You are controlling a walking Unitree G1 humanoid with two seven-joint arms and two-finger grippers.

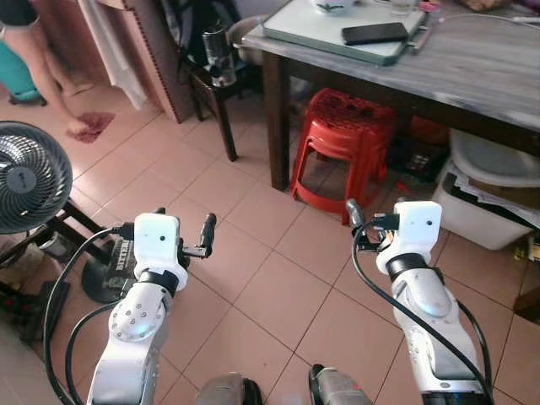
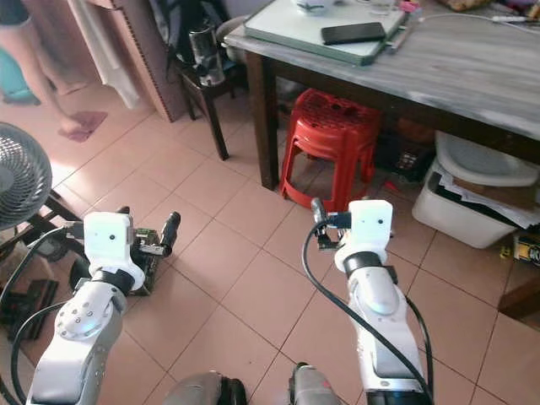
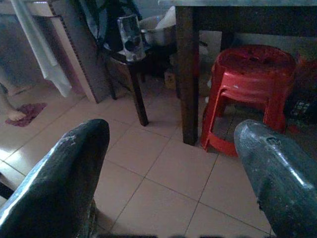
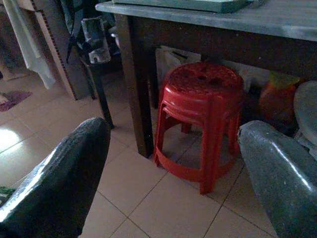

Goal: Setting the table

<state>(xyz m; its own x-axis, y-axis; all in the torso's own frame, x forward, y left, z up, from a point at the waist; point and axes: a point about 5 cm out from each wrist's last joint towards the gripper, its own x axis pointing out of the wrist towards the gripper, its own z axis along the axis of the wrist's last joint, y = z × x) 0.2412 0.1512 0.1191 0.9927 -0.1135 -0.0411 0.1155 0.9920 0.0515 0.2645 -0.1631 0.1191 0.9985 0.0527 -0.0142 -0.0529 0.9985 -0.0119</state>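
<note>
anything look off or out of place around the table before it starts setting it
Nothing is spilled or broken. A black phone lies on a pale tray at the table's corner, not tableware. Red stools are stacked underneath. Both grippers, left and right, are open and empty.

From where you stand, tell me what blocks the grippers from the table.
Nothing visible. Both the left gripper and right gripper are open and empty over bare floor; the table lies ahead, with the red stool tucked beneath its edge.
</note>
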